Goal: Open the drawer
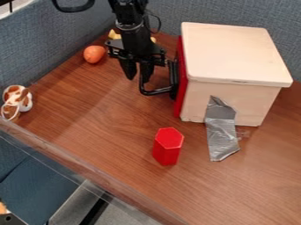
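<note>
One gripper (138,75), fingers apart, at handle (157,92). One drawer (181,97), apparently closed. Step: likely gripping. Next: firm hold, straight pull left.

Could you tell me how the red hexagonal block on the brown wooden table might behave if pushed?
The red hexagonal block stands upright and looks taller than wide, so a high push would probably tip it. Its flat sides should resist rolling, and its straight edges suggest it is stiff.
</note>
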Action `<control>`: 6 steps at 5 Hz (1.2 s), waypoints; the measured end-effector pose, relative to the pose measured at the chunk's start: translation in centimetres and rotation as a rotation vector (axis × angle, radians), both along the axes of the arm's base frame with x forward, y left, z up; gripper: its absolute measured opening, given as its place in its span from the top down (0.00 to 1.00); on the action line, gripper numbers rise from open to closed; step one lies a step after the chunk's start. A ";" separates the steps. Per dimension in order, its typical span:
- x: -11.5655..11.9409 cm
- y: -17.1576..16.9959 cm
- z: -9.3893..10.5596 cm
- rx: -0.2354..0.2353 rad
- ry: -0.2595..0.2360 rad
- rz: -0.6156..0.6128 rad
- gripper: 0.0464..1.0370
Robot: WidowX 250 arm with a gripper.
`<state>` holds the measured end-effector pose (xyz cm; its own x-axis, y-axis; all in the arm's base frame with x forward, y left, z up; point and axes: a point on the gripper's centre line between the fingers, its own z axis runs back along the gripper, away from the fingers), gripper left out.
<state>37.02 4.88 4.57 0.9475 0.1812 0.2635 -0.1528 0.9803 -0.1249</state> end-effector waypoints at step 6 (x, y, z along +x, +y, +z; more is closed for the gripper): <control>-1.6 2.7 -0.4 0.042 0.019 0.057 0.82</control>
<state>35.46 7.58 4.16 0.9407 0.2246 0.2543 -0.2108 0.9742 -0.0806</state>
